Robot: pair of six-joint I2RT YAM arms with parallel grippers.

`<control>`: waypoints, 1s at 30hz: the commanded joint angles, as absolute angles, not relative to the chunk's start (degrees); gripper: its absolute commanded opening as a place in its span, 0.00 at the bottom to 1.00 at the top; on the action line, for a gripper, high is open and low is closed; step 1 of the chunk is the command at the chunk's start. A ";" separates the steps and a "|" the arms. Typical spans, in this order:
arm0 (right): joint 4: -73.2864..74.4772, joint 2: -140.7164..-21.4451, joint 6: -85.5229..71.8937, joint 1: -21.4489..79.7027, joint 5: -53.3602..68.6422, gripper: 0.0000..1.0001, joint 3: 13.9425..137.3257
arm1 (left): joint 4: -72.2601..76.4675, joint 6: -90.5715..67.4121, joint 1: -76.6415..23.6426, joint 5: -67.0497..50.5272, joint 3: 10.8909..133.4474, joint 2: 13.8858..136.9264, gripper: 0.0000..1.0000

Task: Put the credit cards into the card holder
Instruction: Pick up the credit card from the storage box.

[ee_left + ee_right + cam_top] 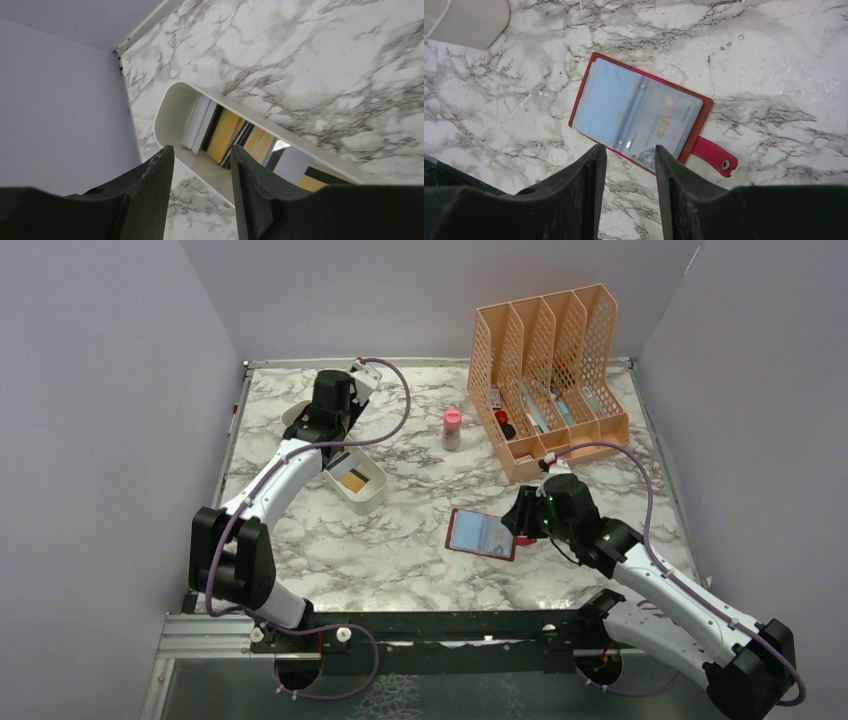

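Right gripper (630, 150): Its two fingers are a little apart with nothing between them. It hangs over the near edge of the card holder (624, 107). It does not touch it.
Card holder: It is red and lies open and flat on the marble table (774, 50), on the near right part. Its clear pockets face up.
VIP card (669, 125): One pale card is tucked in the pocket next to the strap.
Strap (714, 156): It is red with a snap and sticks out flat on the table.
White tray (167, 112): It sits on the left half of the table, farther back and well apart from the card holder.
Cards in tray (222, 135): Yellow, white and dark cards stand on their edges inside it.
Left gripper (202, 150): It hangs over the tray, fingers apart, holding nothing.
Pink-capped bottle (452, 427): It stands upright, between the tray and the rack.
Orange rack (545, 370): It stands far right by the back wall, with small things in its slots.
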State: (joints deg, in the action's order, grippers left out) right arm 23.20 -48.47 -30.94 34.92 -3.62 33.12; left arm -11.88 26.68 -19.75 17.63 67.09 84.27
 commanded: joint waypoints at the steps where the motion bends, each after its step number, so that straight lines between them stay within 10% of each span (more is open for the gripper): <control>1: 22.59 -48.35 -29.52 35.24 -2.23 0.46 33.40 | -12.56 35.11 -12.08 13.76 70.17 90.91 0.47; 30: 24.14 -52.43 -29.29 35.24 -7.90 0.46 35.32 | 7.36 50.19 -7.03 17.02 65.23 107.11 0.42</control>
State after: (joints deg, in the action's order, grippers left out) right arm 23.66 -52.10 -29.91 34.92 -5.74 33.69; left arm 1.72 48.25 -7.46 14.41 66.35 106.34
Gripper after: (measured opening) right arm 0.455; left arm 0.419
